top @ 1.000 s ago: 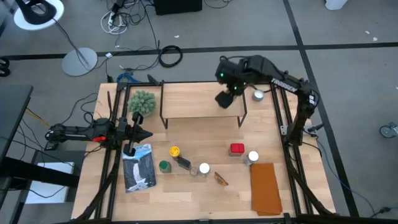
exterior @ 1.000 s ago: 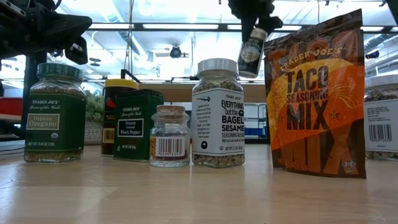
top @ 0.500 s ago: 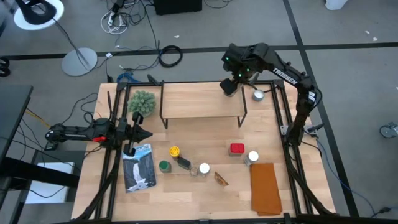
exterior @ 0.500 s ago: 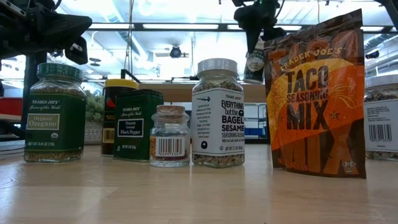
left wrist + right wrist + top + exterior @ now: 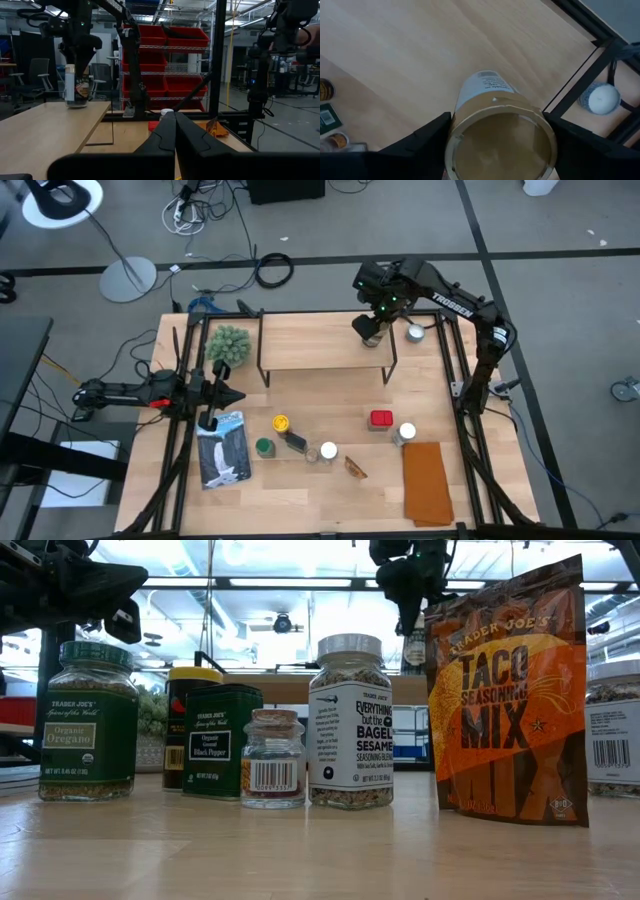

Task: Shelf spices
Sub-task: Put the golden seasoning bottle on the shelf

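Right gripper (image 5: pixel 371 326) has its fingers either side of the tan jar (image 5: pixel 497 131) standing at the shelf's (image 5: pixel 310 340) right end, near the edge, where a snagging finger could tip it off.

From my remote seat I see grey floor (image 5: pixel 560 240) all around the table, crossed by dark tape lines (image 5: pixel 330 258). Behind the left gripper, cables (image 5: pixel 210 205) tangle on the floor beside a round lamp base (image 5: pixel 128 277). Further back in the room stand red bin shelves (image 5: pixel 165 60), an office chair (image 5: pixel 27 85) and bright ceiling lights (image 5: pixel 290 595).
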Available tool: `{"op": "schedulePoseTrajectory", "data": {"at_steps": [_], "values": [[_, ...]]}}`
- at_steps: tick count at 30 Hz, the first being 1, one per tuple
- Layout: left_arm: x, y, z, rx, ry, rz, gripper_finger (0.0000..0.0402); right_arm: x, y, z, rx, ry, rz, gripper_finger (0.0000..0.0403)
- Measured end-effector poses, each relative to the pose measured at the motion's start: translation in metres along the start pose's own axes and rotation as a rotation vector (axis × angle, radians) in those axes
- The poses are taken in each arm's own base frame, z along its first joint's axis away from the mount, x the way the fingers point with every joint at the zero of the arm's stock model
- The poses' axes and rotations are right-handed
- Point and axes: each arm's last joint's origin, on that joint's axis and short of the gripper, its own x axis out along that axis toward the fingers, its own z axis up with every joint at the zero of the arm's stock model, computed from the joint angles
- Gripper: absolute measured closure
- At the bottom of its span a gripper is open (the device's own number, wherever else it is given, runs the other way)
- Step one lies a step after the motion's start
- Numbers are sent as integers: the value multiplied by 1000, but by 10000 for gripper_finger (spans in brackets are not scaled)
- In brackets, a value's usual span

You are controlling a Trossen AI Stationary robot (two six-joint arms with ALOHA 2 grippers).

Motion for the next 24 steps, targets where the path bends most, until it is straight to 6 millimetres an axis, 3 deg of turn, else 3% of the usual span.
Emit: {"op": "schedulePoseTrajectory", "data": {"at_steps": [24], "values": [[0,0,0,0,0,0,396,0,0,1,-35,-11,6,115]]}}
